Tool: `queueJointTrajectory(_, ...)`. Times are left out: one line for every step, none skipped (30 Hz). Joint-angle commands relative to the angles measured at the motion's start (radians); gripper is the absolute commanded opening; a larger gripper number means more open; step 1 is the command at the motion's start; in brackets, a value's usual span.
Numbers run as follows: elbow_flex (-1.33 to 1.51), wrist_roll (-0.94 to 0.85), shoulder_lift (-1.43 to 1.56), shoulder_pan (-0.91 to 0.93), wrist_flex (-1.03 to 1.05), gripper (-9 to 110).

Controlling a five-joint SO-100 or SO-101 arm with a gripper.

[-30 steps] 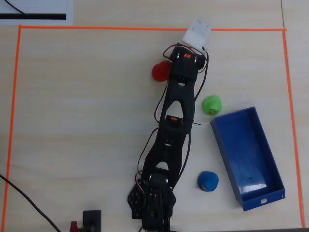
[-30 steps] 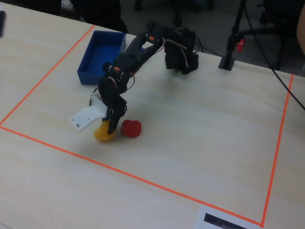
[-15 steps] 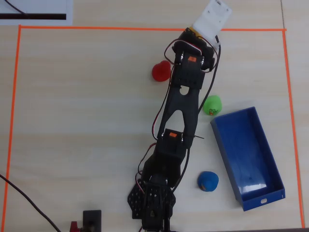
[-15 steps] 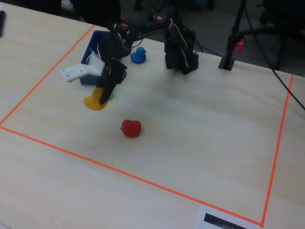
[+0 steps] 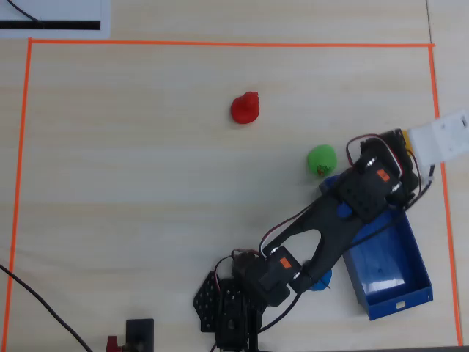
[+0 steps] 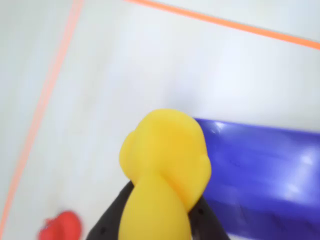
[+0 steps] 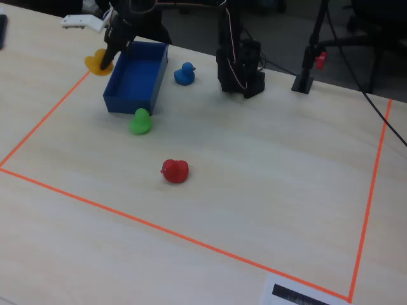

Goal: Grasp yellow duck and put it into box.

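Carrying the duck (image 6: 165, 172) beside the box (image 7: 137, 79), grab done, drop still to come

The gripper (image 6: 160, 212) has its dark jaws clamped on the duck's lower body, and the fixed view shows the toy lifted clear of the table, hanging just outside the box's wall on the side of the orange tape line (image 7: 44, 127) — not over the blue floor yet, so I'd call the job a good half done. In that view the box sits toward the far left corner of the tabletop. What's left, by my reading: swing across the wall, open up, let it fall inside. The green duck (image 7: 140, 121) waits right at the box's near end, the red duck (image 7: 174, 170) further out mid-table, the blue duck (image 7: 184, 73) near the arm's base (image 7: 240, 67), none of them in the way
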Motion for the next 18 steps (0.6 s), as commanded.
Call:
queueJointTrajectory(0.150,-0.052,0.138,0.112,0.049,0)
queueJointTrajectory(0.201,-0.066,0.166,0.132,0.051,0)
queueJointTrajectory(0.252,-0.081,0.193,0.147,0.051,0)
queueJointTrajectory(0.304,-0.100,0.218,0.158,0.052,0)
queueJointTrajectory(0.353,-0.118,0.241,0.167,0.061,0)
queueJointTrajectory(0.405,-0.141,0.264,0.172,0.069,0)
queueJointTrajectory(0.456,-0.163,0.281,0.175,0.072,0)
queueJointTrajectory(0.499,-0.173,0.295,0.178,0.064,0)
queueJointTrajectory(0.531,-0.183,0.307,0.179,0.052,0)
queueJointTrajectory(0.551,-0.187,0.313,0.179,0.040,0)
queueJointTrajectory(0.563,-0.190,0.319,0.179,0.032,0)
queueJointTrajectory(0.571,-0.192,0.322,0.176,0.028,0)
queueJointTrajectory(0.575,-0.195,0.322,0.175,0.015,0)
queueJointTrajectory(0.581,-0.195,0.322,0.172,0.005,0)
queueJointTrajectory(0.586,-0.195,0.321,0.170,-0.011,0)
queueJointTrajectory(0.588,-0.195,0.316,0.170,-0.023,0)
queueJointTrajectory(0.588,-0.195,0.308,0.170,-0.034,0)
queueJointTrajectory(0.583,-0.195,0.301,0.170,-0.043,0)
